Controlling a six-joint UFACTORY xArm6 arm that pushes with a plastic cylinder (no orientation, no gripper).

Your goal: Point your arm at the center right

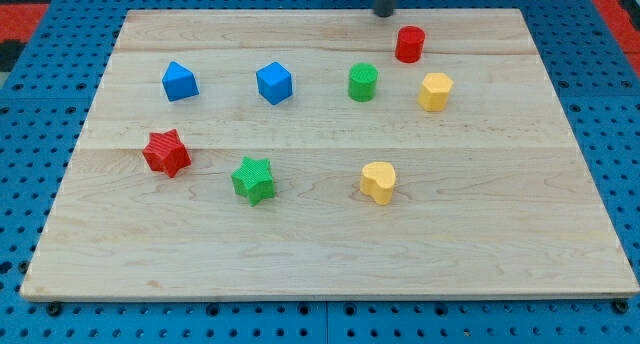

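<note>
My tip (384,13) is the lower end of a dark rod at the view's top, at the board's top edge, just left of and above the red cylinder (409,44). Below that stand a green cylinder (363,82) and a yellow hexagonal block (435,91). Two blue blocks sit on the left: one (180,81) and a cube (274,83). A red star (166,152) and a green star (253,179) lie lower left. A yellow heart-shaped block (378,182) lies lower centre. The tip touches no block.
The wooden board (560,184) lies on a blue pegboard surface (30,134). Red mat shows at the view's top corners (20,9).
</note>
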